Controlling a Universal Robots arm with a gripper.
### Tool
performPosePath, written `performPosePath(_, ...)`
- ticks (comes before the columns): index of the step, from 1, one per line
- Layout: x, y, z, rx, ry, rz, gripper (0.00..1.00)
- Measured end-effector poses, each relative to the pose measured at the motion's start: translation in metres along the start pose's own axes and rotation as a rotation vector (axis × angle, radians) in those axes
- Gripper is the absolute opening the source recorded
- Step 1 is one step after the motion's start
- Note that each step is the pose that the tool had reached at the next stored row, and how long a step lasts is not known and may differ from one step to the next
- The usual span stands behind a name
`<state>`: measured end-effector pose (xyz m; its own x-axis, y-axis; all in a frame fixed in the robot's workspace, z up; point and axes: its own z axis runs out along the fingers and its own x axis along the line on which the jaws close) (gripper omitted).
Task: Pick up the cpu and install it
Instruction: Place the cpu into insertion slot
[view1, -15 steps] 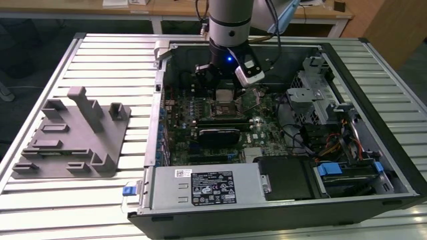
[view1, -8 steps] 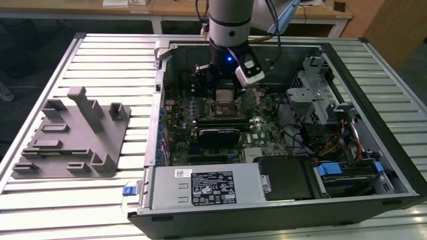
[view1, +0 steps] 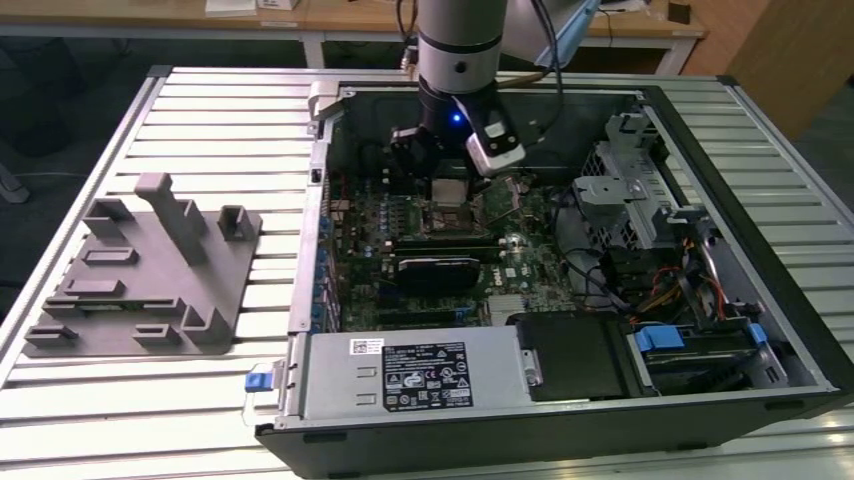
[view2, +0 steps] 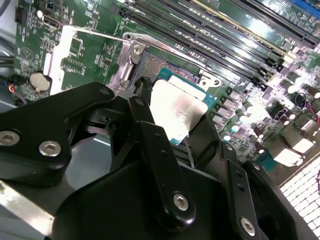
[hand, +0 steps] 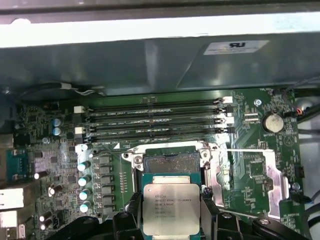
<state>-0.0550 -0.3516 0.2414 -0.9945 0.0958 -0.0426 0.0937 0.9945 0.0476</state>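
**Q:** Gripper (hand: 171, 202) first: how do its fingers stand?

**A:** Clamped on the chip (view2: 176, 111). A black finger (hand: 131, 212) presses each of two opposite edges, and the chip's metal top faces up.

**Q:** Where is the chip relative to the socket (hand: 171, 161)?

**A:** Held just over one edge of the socket, not seated. The socket's contact field lies bare, and its metal clamp plate (hand: 260, 175) is flipped open beside it.

**Q:** Anything else near the socket?

**A:** Memory slots (hand: 155, 120) run along the side away from the chip, and a coin battery (hand: 272, 121) sits beyond the open plate. In the exterior view, a grey fixture (view1: 147, 270) lies outside the computer case (view1: 534, 440), well apart from the socket.
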Motion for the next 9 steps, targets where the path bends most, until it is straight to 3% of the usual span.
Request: performPosePath(9,0.0000,0.0000,0.0000,0.0039,-0.0043,0.090,0.54)
